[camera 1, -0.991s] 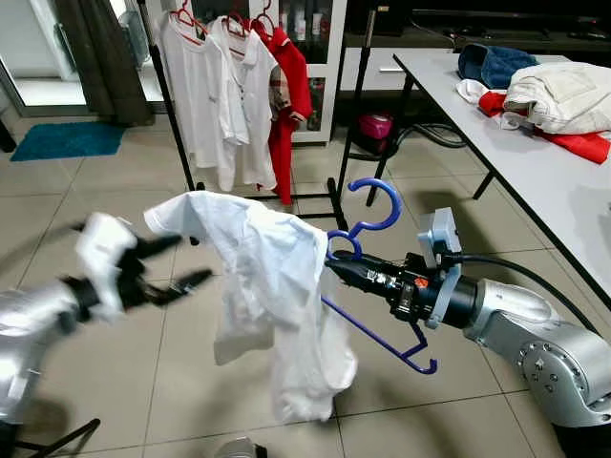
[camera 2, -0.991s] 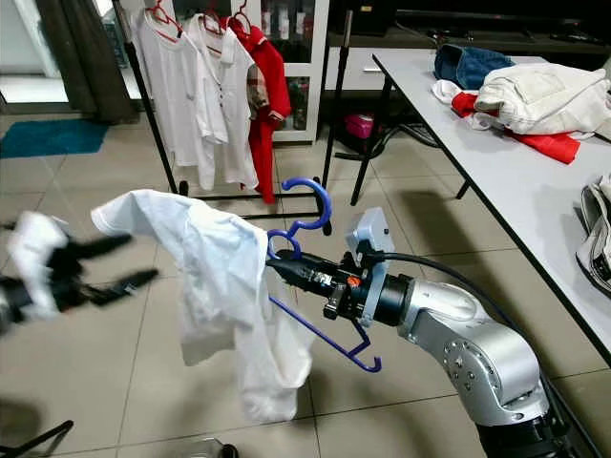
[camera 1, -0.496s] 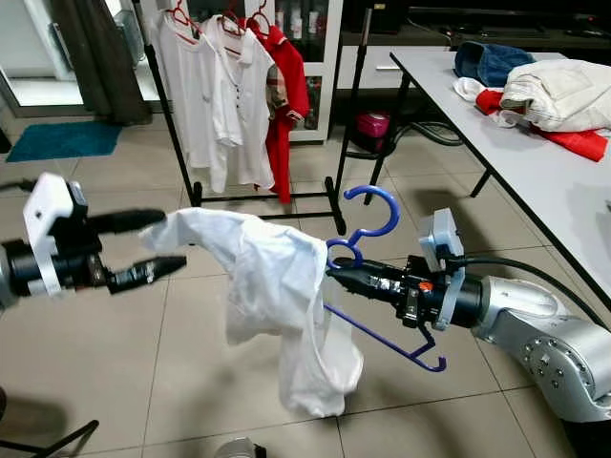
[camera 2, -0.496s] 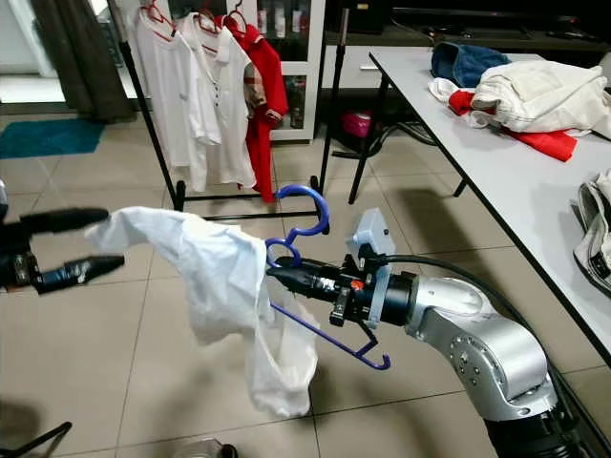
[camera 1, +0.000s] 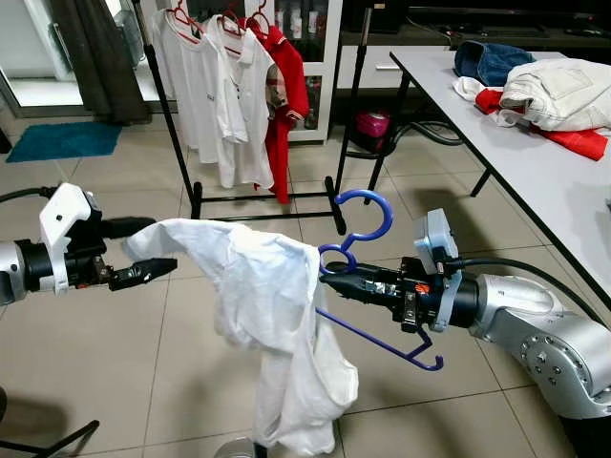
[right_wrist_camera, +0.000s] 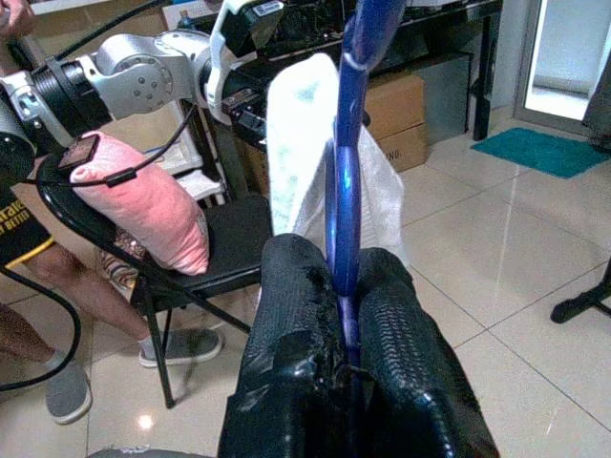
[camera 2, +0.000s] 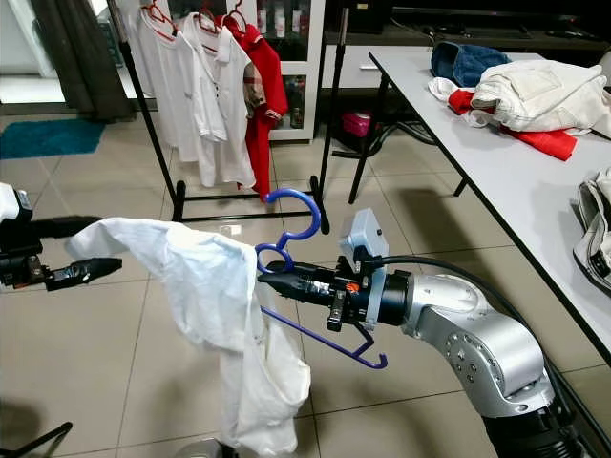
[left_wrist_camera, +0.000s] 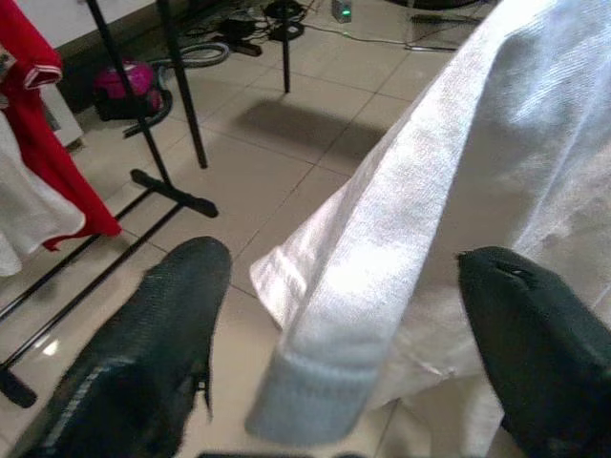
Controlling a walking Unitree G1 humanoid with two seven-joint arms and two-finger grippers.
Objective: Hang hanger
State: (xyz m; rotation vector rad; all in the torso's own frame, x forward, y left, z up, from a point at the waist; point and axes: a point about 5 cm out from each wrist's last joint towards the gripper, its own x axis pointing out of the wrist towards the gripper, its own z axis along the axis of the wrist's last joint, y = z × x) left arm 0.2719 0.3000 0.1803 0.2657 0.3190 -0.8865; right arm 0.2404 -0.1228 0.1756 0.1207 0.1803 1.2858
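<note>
My right gripper (camera 1: 329,281) pinches the blue hanger (camera 1: 368,277) under a white shirt (camera 1: 272,315) — my left gripper (camera 1: 143,250), spread, straddles its sleeve — the rack (camera 1: 186,143) beyond them, hanging not yet done.

Clothes heaped on a grey table (camera 1: 535,162); a teal mat (camera 1: 67,139) lies on the floor.

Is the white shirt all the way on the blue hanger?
No, only partly. The white shirt drapes over one end of the blue hanger; the other end sticks out bare. The right end effector grips the hanger.
</note>
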